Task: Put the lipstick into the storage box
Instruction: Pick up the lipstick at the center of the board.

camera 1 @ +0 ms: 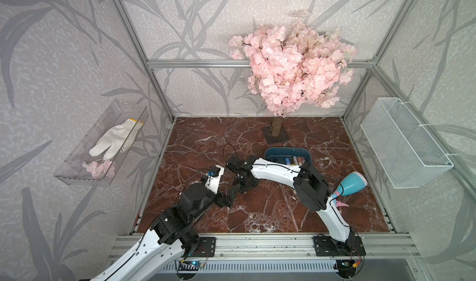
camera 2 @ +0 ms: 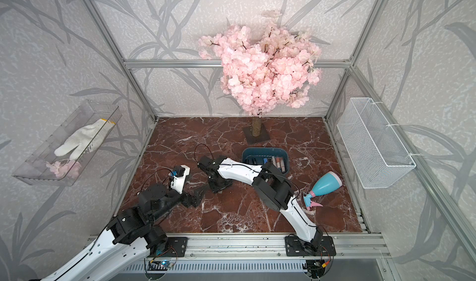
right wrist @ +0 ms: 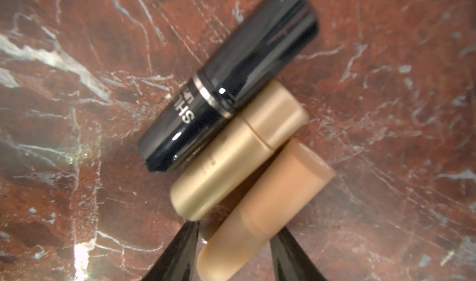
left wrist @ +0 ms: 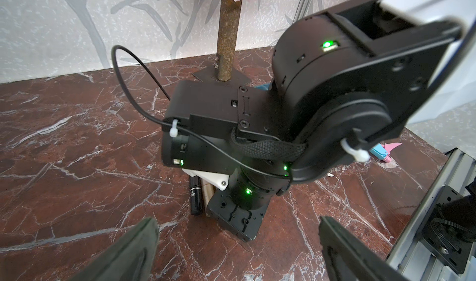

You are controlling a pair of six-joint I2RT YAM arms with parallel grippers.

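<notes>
We are holding the right tool part open around the peach lipstick (right wrist: pixel 265 207), its fingers on either side of one end of the tube. The tube is lying slantwise, touching the gold lipstick (right wrist: pixel 237 151), which in turn is touching the black lipstick (right wrist: pixel 229 78); all three are lying side by side on the table (right wrist: pixel 77 112). The peach one is not lifting off. Our left tool (left wrist: pixel 235 225) is hanging spread wide just beside the right one, holding nothing. The storage box (camera 1: pixel 270 152) is sitting near, farther back, with several lipsticks lying inside. A blue spray bottle (camera 1: pixel 351 184) is lying to its right, and a pink blossom tree (camera 1: pixel 291 68) is standing behind it.
</notes>
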